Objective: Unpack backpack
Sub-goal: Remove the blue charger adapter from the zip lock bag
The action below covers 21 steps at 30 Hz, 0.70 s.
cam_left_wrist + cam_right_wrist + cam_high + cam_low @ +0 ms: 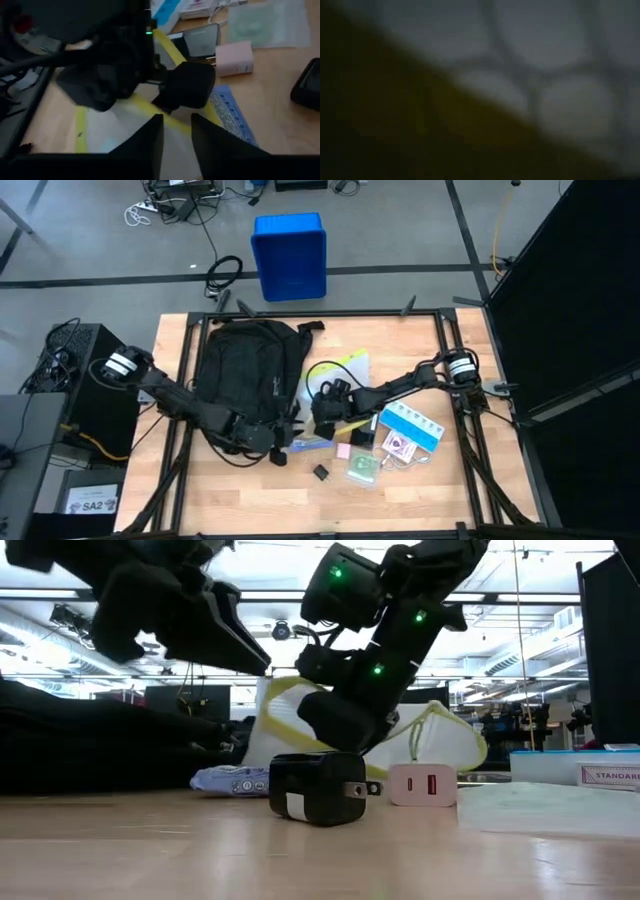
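Observation:
The black backpack lies flat on the table's left half and shows as a dark mass in the low view. Just right of it lies a white pouch with yellow trim. My left gripper hovers open by the backpack's near right corner and points toward the pouch. My right gripper is low over the pouch's near end. Its own wrist view shows only a dark blur, so whether it touches the pouch stays hidden.
Unpacked things lie near the table's middle and right: a black charger, a pink charger, a blue packet, a green packet, a card and a blue-white box. A blue crate stands on the floor beyond the far edge.

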{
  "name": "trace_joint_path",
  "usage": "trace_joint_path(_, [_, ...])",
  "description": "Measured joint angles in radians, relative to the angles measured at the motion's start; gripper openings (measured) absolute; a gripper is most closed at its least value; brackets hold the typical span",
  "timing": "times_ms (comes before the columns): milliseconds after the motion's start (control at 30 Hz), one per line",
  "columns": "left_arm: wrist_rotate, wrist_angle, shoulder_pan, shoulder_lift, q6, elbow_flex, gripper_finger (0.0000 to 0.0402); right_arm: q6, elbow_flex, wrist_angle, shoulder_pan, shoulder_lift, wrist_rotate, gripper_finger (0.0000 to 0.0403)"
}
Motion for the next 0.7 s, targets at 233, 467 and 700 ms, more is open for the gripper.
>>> trace_joint_path(233, [-0.087,-0.111,-0.014,-0.050,-0.063,0.006,0.0151,0.070,-0.001,-0.109,0.058,-0.001,-0.014,0.0260])
trace_joint_path(467, [0.048,0.045,0.053,-0.050,-0.056,-0.097,0.0147,0.106,-0.003,-0.122,0.138,0.000,-0.029,0.0248])
trace_joint_path(700, [0.260,0.312,0.195,-0.050,-0.103,-0.263,0.0140,0.127,-0.005,-0.103,0.199,0.002,-0.029,0.0249])
